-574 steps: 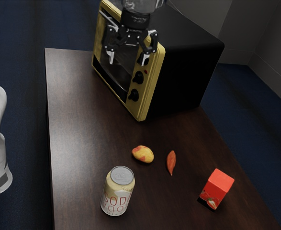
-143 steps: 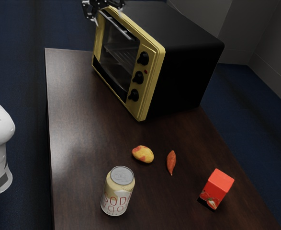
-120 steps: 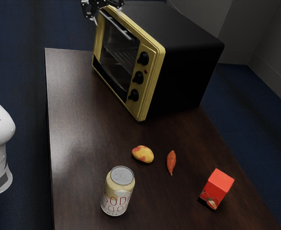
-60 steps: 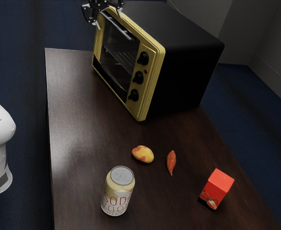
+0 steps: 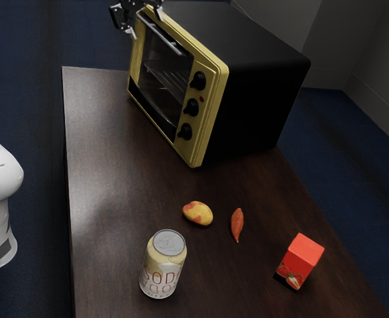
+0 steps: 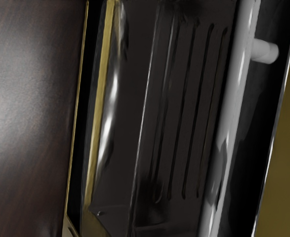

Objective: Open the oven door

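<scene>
Progress: toaster oven at 12 o'clock on table, exterior view. Oven door on its front face, toward 11 o'clock; appears shut, no gap seen at top edge. Handle runs along door's upper part; bar also seen in wrist view, on standoff post. Gripper at 11 o'clock, by handle's far end. Jaws spread, nothing pinched; contact w/ handle cannot be confirmed.

Assessment: approach approx. complete, opening itself outstanding. Remaining: hook or grip bar, pull outward and prob. down, assuming bottom hinge (hinge n/v).

Surroundings: three control knobs on yellow front frame, beside door; low risk unless hand drifts toward 4 o'clock. Potato at 6 o'clock, sweet potato at 5, red carton betw. 4 and 5, soda can upright betw. 6 and 7. All well apart from door; unlikely to obstruct swing. Main hazard: jaws slipping off bar or catching frame edge.
</scene>
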Tool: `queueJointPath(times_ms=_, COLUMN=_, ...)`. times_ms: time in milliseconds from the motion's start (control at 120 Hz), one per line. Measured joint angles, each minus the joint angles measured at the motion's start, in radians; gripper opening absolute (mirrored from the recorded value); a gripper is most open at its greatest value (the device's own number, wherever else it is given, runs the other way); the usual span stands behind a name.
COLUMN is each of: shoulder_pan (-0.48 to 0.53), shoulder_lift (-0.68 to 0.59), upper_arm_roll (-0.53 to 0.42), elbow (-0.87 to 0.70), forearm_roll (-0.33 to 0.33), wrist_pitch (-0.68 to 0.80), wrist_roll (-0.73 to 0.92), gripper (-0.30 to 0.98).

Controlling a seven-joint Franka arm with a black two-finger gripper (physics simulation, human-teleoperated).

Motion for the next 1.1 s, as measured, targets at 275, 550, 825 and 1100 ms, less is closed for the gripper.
queueJointPath(times_ms=275, shoulder_pan=0.025, shoulder_lift=0.012, upper_arm_roll=-0.004, elbow=0.005, forearm_roll=-0.004, wrist_pitch=0.002, wrist_roll=-0.034, gripper=0.69)
queueJointPath(times_ms=550, shoulder_pan=0.026, shoulder_lift=0.043, upper_arm_roll=-0.021, elbow=0.01, forearm_roll=-0.02, wrist_pitch=0.012, wrist_roll=-0.055, gripper=0.69)
queueJointPath(times_ms=825, shoulder_pan=0.023, shoulder_lift=0.052, upper_arm_roll=-0.021, elbow=0.003, forearm_roll=-0.023, wrist_pitch=0.017, wrist_roll=-0.069, gripper=0.69)
queueJointPath(times_ms=1100, shoulder_pan=0.017, shoulder_lift=0.062, upper_arm_roll=-0.021, elbow=-0.003, forearm_roll=-0.024, wrist_pitch=0.018, wrist_roll=-0.078, gripper=0.69)
